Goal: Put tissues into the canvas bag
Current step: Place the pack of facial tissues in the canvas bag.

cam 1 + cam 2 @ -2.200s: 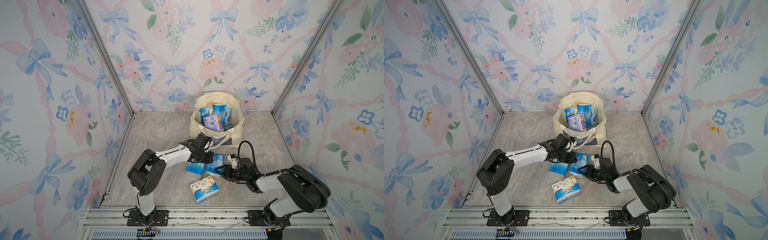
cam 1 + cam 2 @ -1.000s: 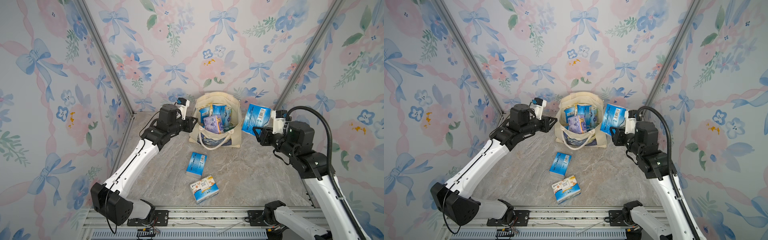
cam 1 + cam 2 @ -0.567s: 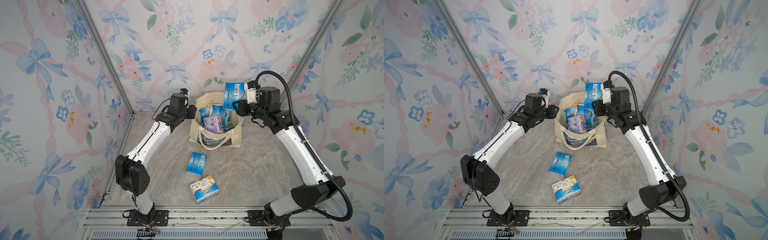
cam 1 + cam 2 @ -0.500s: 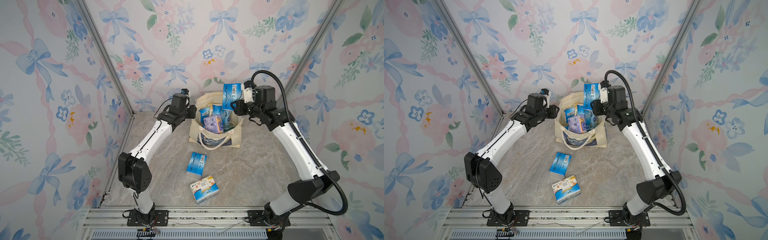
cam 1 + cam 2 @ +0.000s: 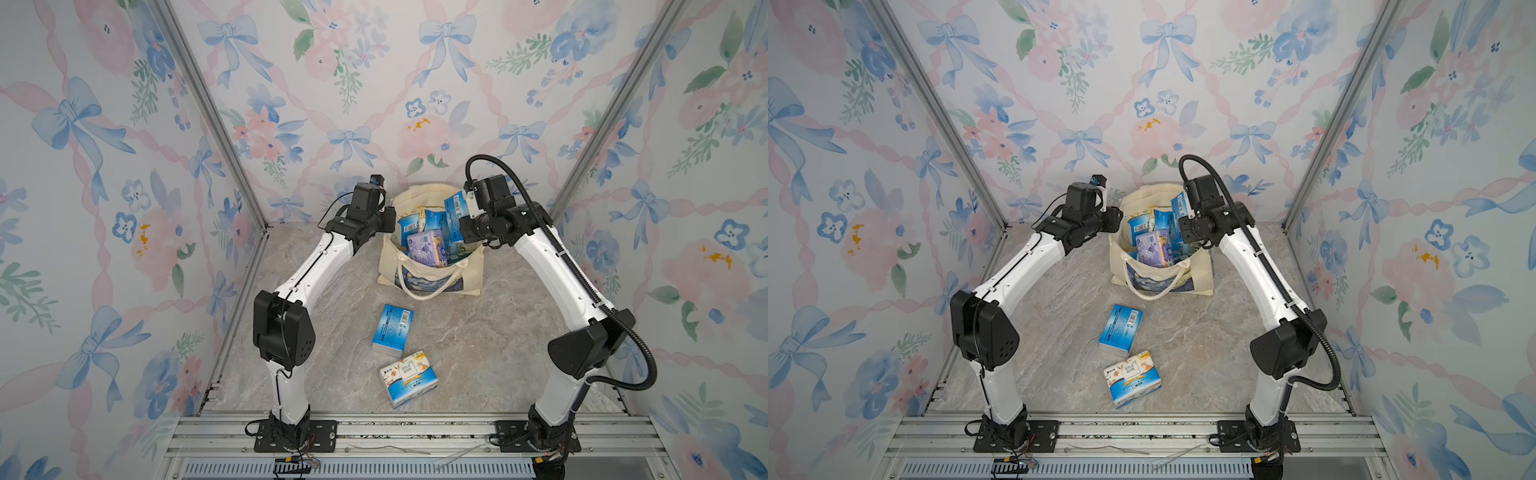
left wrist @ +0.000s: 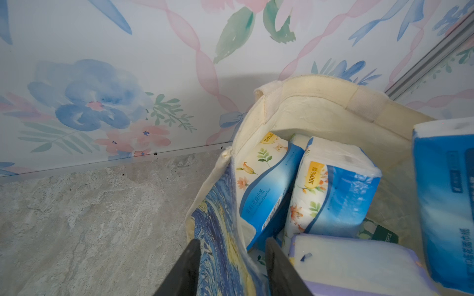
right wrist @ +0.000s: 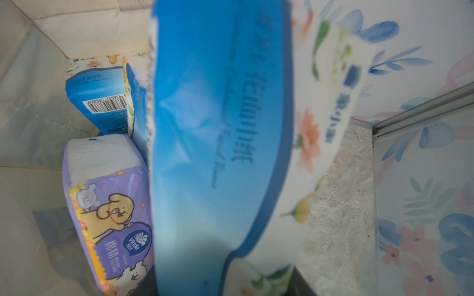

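A blurred, edge-cropped blue tissue pack hides much of the canvas bag in the right wrist view

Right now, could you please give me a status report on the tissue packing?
Left gripper open, astride canvas bag wall. Right gripper shut on blue pack over bag mouth. Lilac pack high inside; two floor packs wait.

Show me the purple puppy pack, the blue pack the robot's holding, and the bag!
purple puppy pack [image 7: 112, 212]: right wrist view, on the puppy drawing.
held blue pack [image 7: 218, 128]: right wrist view, on its blue face.
canvas bag [image 6: 320, 87]: left wrist view, on its cream rim.
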Tool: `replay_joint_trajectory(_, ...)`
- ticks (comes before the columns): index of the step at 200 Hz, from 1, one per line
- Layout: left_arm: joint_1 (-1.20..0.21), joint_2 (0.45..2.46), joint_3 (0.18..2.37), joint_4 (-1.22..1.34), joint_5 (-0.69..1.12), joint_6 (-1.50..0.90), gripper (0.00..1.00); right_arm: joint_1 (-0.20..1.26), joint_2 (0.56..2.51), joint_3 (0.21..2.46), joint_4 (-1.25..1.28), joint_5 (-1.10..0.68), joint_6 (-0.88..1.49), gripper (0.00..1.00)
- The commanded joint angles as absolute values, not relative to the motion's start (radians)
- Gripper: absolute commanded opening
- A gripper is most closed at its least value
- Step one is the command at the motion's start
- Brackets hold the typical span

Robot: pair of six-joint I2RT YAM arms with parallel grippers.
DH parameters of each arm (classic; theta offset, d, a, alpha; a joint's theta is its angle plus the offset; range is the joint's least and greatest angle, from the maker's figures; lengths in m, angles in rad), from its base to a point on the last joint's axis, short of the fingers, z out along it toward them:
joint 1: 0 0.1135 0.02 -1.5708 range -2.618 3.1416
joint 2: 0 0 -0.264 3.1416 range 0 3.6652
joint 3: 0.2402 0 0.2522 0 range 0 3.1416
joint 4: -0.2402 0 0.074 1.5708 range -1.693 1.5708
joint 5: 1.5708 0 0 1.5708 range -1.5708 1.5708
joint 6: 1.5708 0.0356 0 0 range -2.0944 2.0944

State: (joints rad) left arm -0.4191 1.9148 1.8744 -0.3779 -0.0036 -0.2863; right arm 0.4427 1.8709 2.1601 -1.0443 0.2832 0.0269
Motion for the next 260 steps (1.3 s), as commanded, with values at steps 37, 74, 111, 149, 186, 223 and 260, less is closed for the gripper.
replay_joint_trajectory(37, -0.425, 1.967, 1.94, -0.409, -0.001, -0.249, 0.43, 0.503, 2.111, 2.483, -1.34, 0.631, -0.015, 0.49)
replay_joint_trajectory(74, -0.426, 1.957, 1.937, -0.413, -0.022, -0.239, 0.41, 0.504, 2.173, 2.542, -1.359, 0.667, -0.011, 0.49)
replay_joint_trajectory(111, -0.425, 1.948, 1.948, -0.413, -0.027, -0.24, 0.41, 0.503, 2.223, 2.62, -1.396, 0.604, -0.012, 0.64)
replay_joint_trajectory(149, -0.425, 1.929, 1.938, -0.413, -0.034, -0.24, 0.41, 0.506, 2.089, 2.495, -1.241, 0.392, -0.002, 0.87)
replay_joint_trajectory(186, -0.425, 1.881, 1.907, -0.412, -0.073, -0.229, 0.41, 0.51, 1.833, 2.178, -0.946, 0.295, 0.0, 0.92)
replay_joint_trajectory(223, -0.422, 1.8, 1.858, -0.412, -0.127, -0.224, 0.32, 0.508, 1.609, 1.952, -0.755, 0.208, 0.011, 0.93)
replay_joint_trajectory(260, -0.414, 1.663, 1.737, -0.413, -0.172, -0.241, 0.26, 0.496, 1.443, 1.792, -0.717, -0.08, 0.033, 0.94)
